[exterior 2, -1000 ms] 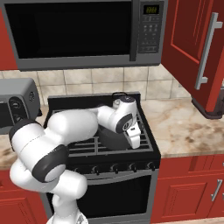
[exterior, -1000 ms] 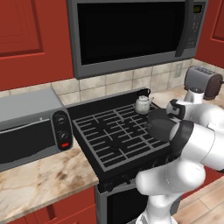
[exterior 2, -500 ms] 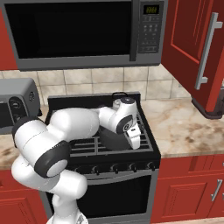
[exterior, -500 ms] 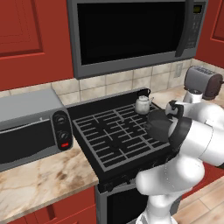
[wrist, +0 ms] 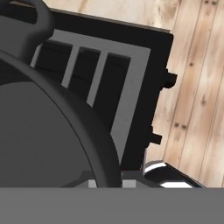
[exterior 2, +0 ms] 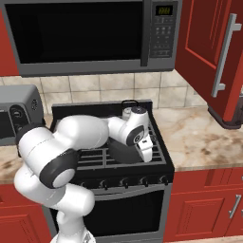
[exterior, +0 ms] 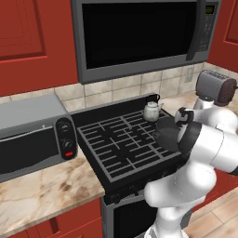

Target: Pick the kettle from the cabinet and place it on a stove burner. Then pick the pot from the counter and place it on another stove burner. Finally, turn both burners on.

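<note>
The small silvery kettle (exterior: 151,110) with its black arched handle stands on the stove's back right burner; in the right base view the kettle (exterior 2: 126,110) is partly behind my hand. The wide dark pot (exterior: 166,135) hangs low over the front right of the black stove grates (exterior: 116,144), my gripper (exterior: 176,127) shut on its right rim. From the right, the pot (exterior 2: 123,152) sits under my gripper (exterior 2: 145,151). In the hand view the pot's rim (wrist: 89,127) runs down between my gripper's (wrist: 107,180) tips, one loop handle (wrist: 42,17) at top left.
A grey toaster oven (exterior: 32,135) stands on the marbled counter left of the stove. A chrome toaster (exterior: 214,86) is at the back right. The microwave (exterior: 139,32) hangs above. An open red cabinet door (exterior 2: 213,52) juts out over the right counter (exterior 2: 199,137). Stove knobs (wrist: 169,79) line the front.
My elbow has shifted a little. The gripper and the pot stay almost in place over the stove's front right. The kettle has not moved.
</note>
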